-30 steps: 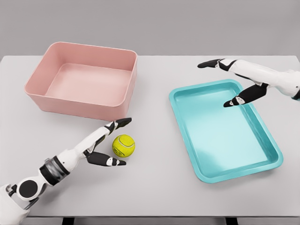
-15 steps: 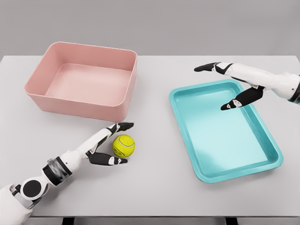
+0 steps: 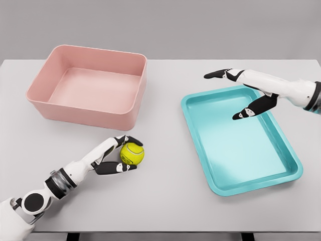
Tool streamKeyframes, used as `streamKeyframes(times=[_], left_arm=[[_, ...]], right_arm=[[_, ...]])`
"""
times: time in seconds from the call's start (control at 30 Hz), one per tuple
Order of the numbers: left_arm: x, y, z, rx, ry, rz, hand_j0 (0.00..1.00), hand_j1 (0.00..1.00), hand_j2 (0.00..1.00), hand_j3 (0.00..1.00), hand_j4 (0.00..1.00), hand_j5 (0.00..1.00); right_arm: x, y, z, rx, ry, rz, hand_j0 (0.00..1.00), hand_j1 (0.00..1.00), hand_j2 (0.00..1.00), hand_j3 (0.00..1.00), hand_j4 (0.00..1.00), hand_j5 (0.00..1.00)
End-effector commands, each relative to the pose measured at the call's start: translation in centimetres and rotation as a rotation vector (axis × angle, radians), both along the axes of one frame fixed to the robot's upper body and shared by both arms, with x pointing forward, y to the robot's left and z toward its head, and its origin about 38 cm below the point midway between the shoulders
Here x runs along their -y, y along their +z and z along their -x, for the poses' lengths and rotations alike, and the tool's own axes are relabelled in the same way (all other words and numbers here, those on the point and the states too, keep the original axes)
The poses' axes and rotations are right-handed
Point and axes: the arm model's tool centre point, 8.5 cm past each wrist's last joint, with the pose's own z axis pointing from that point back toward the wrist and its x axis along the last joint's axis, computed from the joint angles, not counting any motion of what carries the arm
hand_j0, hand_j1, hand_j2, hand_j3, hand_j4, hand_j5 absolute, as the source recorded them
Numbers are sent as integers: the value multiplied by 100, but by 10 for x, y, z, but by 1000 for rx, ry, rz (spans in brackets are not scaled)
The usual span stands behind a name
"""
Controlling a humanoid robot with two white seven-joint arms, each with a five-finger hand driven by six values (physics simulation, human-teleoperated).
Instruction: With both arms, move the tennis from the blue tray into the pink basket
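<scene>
A yellow-green tennis ball (image 3: 133, 153) lies on the grey table in front of the pink basket (image 3: 42, 108). My left hand (image 3: 123, 154) comes in from the lower left and its dark fingers are curled around the ball's left side, thumb below and fingers above. The blue tray (image 3: 215, 186) sits at the right and holds nothing. My right hand (image 3: 226, 93) hovers over the tray's far right corner with its fingers spread and nothing in it.
The pink basket stands at the back left, deep-walled and with nothing inside. The table's front edge (image 3: 160, 232) runs along the bottom of the view.
My left hand's fingers have closed in from an open spread onto the ball. The right hand has drifted slightly left over the tray.
</scene>
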Motion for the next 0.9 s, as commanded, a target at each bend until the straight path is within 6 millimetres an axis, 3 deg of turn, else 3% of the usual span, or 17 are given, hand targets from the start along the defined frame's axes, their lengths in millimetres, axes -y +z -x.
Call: streamKeyframes(times=[0.0,0.23,0.3,0.53,0.87], left_arm=[[0,2,0,1,0,8,52,52,52,52,52,52],[14,31,7,65,-51,63,49,49,49,49,49,49],[9,45,6,96,-63,57,49,49,49,49,49,49],[12,61,7,169,-95,110,49,49,49,49,49,49],[12,93,-13,268,-106,165,49,49,49,49,49,49]], right_arm=[[1,0,0,-5,-2,-5,100,100,100,100,100,100],[0,0,0,-4,-1,-5,100,100,100,100,100,100],[0,0,0,-5,0,-7,100,100,100,100,100,100],[-1,0,0,-7,0,-6,100,100,100,100,100,100],[1,-1,-1,-9,-4,-5,100,100,100,100,100,100]])
